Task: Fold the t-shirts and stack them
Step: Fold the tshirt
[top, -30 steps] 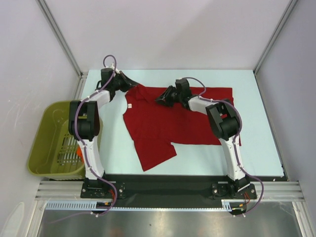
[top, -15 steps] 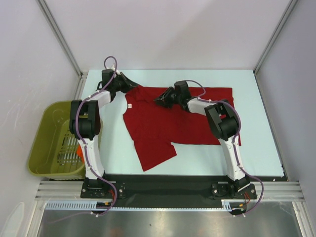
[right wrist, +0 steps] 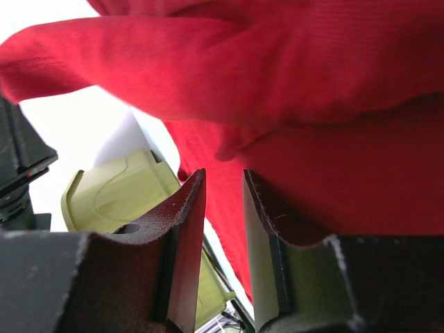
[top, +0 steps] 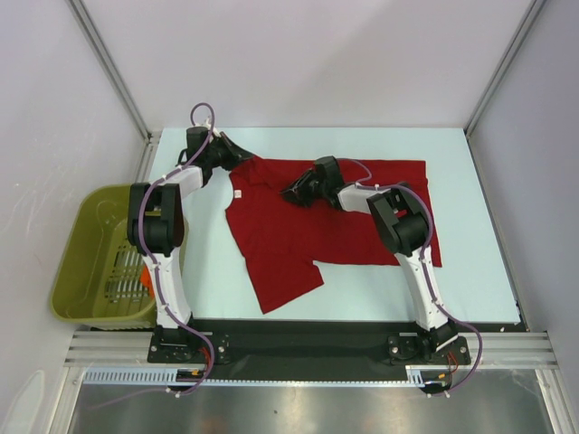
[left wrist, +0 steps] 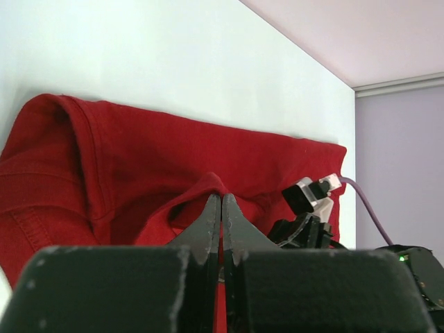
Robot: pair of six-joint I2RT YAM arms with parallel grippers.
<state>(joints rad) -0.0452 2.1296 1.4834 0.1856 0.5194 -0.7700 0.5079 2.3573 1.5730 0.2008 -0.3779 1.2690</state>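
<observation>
- Table (top: 470, 271): pale top, taken as the reference for everything below; both arm bases are bolted along its near edge.
- T-shirt (top: 298, 235): one dark red shirt is spread on the table, across the far-middle part of it. It is mostly flat. The upper edge runs close to the table's far side, and a loose flap reaches towards the near edge, left of centre. Fabric is bunched at the shirt's corner nearest the table's far-left corner.
- Basket (top: 77, 262): olive-green plastic, set just off the table's left edge, beside the left arm. It is also glimpsed in the right wrist view (right wrist: 118, 191).
- Left gripper (top: 242, 155): seen over the table's far-left area, at the shirt's bunched corner. In the wrist view the tips (left wrist: 220, 208) are pressed together, with red cloth caught between the fingers and a ridge of fabric (left wrist: 139, 159) raised at them.
- Right gripper (top: 291, 192): low over the table's far-middle area, on the shirt's upper part. The fingers (right wrist: 223, 182) stand slightly apart with a narrow gap; nothing is seen pinched, and a fold of cloth (right wrist: 333, 83) lies just beyond the tips.
- Label (top: 237, 193): a small white tag on the shirt edge facing the table's left side.
</observation>
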